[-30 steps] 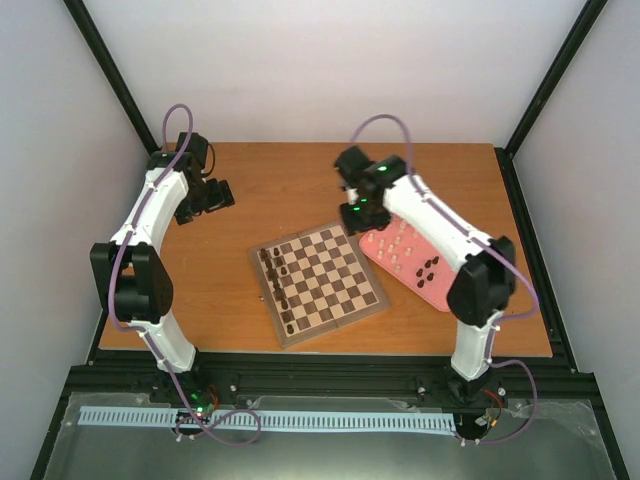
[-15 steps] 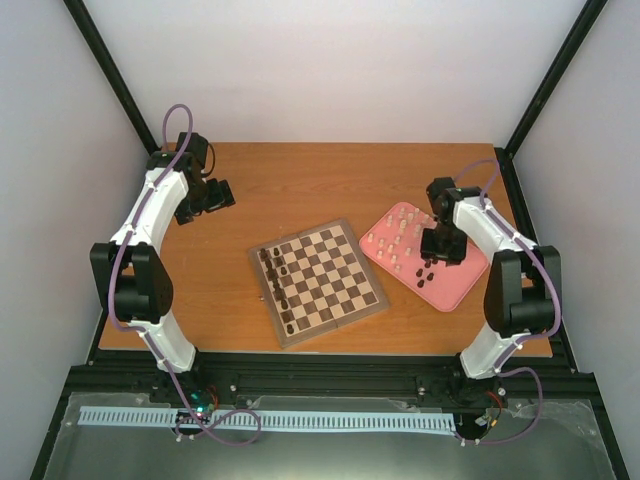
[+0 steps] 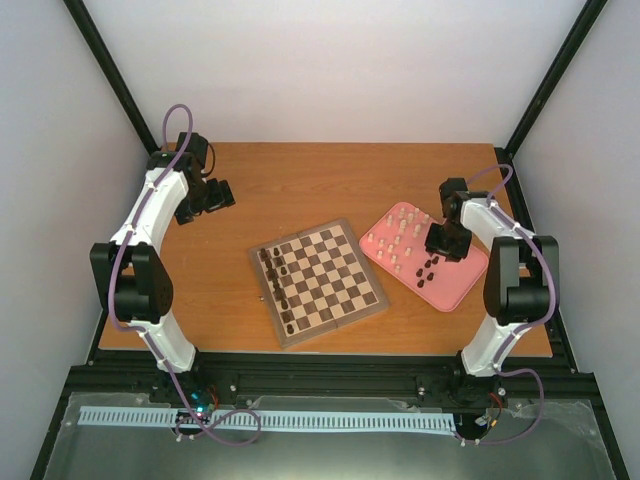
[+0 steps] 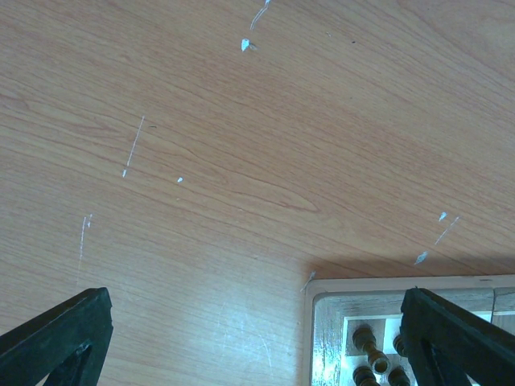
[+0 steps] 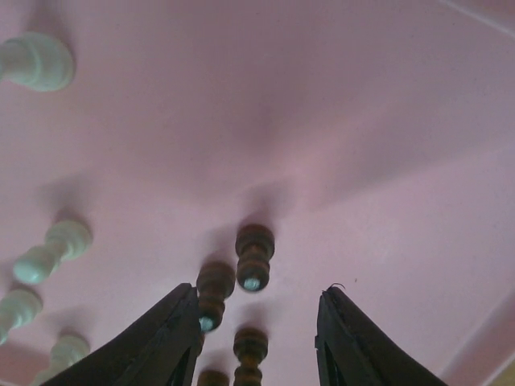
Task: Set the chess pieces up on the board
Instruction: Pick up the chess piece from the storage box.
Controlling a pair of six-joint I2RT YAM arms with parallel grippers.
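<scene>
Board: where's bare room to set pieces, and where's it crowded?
The board is bare from its middle across to the edge facing the pink tray. Crowded: the files along its left edge, packed with dark chess pieces. The tray is cluttered too: cream pieces at its far end, a dark cluster nearer.

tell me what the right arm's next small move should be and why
Probably lower the right tool and close it on the dark piece that sits between its open jaws on the pink tray. The tool holds nothing yet, and that piece belongs on the board.
</scene>
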